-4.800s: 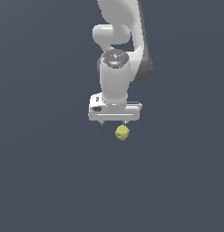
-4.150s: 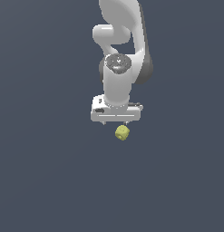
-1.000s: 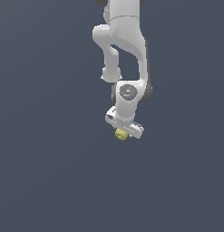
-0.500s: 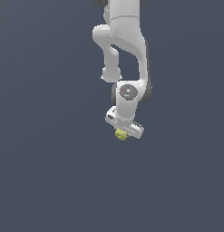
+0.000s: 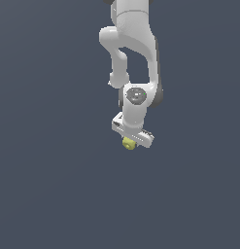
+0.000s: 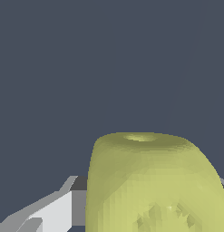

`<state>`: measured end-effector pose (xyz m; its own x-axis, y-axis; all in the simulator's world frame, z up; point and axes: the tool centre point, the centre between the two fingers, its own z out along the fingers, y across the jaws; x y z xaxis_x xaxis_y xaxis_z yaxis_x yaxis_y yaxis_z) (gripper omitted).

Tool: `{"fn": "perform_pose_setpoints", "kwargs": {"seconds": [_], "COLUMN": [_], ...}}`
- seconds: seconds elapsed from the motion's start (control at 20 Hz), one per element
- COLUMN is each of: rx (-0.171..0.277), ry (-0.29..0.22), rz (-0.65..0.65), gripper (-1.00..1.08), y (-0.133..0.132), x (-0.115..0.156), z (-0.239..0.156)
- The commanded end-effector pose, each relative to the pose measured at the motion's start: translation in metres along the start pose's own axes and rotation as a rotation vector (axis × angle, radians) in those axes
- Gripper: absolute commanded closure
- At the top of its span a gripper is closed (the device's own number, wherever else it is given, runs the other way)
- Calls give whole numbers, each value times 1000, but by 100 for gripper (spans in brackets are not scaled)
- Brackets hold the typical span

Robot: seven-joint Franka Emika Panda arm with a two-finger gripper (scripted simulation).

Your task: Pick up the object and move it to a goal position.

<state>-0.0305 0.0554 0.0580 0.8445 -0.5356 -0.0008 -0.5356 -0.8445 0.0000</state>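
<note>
The object (image 5: 128, 144) is a small yellow-green rounded lump on the dark grey floor (image 5: 53, 185). It peeks out just under the white hand of my gripper (image 5: 130, 140). The hand is tilted and points down over it. In the wrist view the object (image 6: 149, 181) fills the lower part of the picture, with faint dimples on its side. It sits between the grey-white fingers (image 6: 54, 210). One finger touches one side of it, and a sliver of the other shows at its far side. The jaws look shut on the lump.
The white arm (image 5: 133, 44) comes down from the upper middle of the exterior view. The dark grey floor runs flat on all sides, and no other object shows.
Since several seconds ago the arm has come down and turned its hand over the lump. In the last second the hand has moved slightly up and to the left in the picture, and the lump has shifted slightly with it.
</note>
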Motion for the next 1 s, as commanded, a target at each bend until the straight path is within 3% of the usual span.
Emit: {"fn": "perform_pose_setpoints", "kwargs": {"seconds": [0.0,0.5,0.95], "rx": [1,0,0], "ry": [1,1,1], "rz": [0,1,1], "gripper": [108,108,108], "y": [1,8,9], "x": [6,36,44], "z": [-13,-78,-93]}}
